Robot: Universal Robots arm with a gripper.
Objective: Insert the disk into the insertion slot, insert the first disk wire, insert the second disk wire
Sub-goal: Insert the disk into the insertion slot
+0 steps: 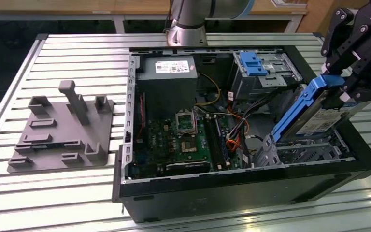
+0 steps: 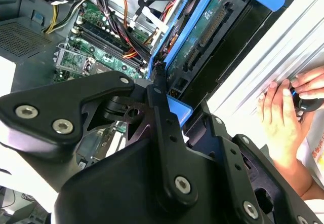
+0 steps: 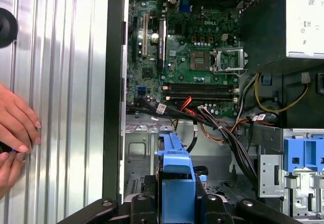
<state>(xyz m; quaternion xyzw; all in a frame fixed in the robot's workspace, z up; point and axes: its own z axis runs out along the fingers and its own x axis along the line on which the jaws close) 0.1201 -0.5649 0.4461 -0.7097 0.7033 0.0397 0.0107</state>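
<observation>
Claw pinches the high end of the disk, jaws closed on its blue carrier. Disk held tilted, low end down at the mouth of the insertion slot, high end out over the computer case wall. Judged an angled entry so the carrier meets the cage; not seated. Wires lie bundled just beside the slot. A person's hands rest on the slatted counter, apart from the case
</observation>
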